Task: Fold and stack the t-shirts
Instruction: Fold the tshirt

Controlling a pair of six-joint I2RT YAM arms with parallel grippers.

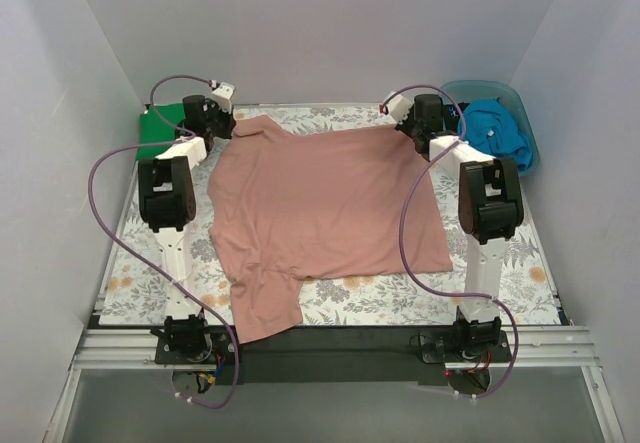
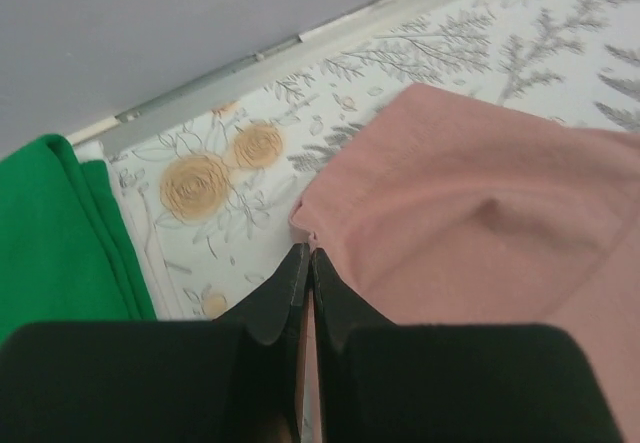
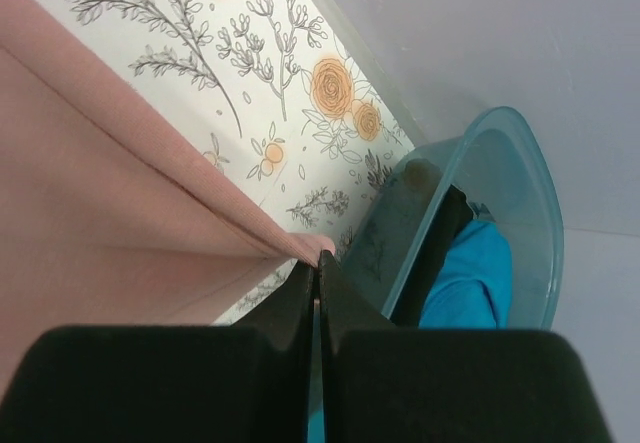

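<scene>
the pink t-shirt lies spread on the floral counter, green t-shirt at the far left corner, blue t-shirt in the teal tub far right. left wrist: the left pincer is closed, pinching the pink cloth's corner beside the green one. right wrist: the right pincer is closed on the pink hem's corner, just beside the tub.

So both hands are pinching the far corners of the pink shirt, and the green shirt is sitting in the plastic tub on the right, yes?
Not quite. The tub holds the blue shirt, as the top view shows; the green shirt lies on the table at the far left. The rest holds: the left hand and right hand each pinch a far corner of the pink shirt.
</scene>
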